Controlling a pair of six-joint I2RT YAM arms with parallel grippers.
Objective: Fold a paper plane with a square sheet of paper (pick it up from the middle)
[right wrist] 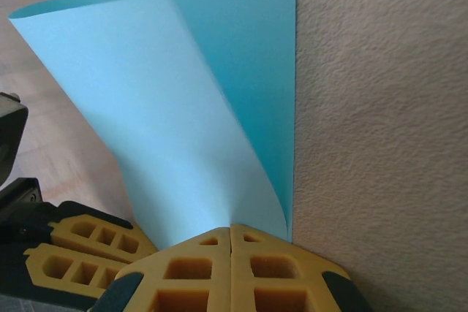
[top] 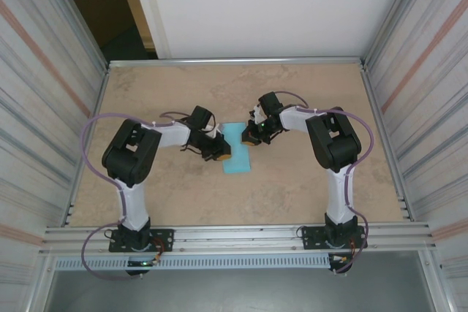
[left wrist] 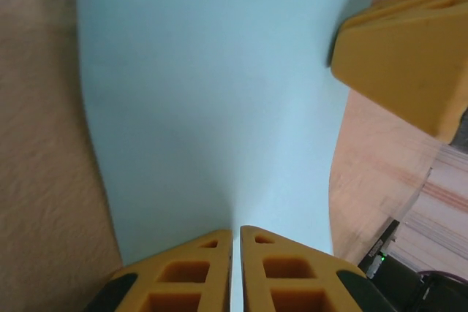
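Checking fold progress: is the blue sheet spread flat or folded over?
Folded over loosely: the sheet curves back over itself, pinched by the right gripper.

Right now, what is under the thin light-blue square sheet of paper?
The thin light-blue square sheet of paper lies on the beige table, which shows around it. Its raised flap curves over its own lower layer. The tabletop directly beneath is covered.

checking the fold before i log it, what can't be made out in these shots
Top view: parts of the paper's edges sit under the left gripper and right gripper; any crease is too small to tell.
Left wrist view: the paper's far edge is cut off by the frame top.
Right wrist view: the raised flap hides what lies beneath it.
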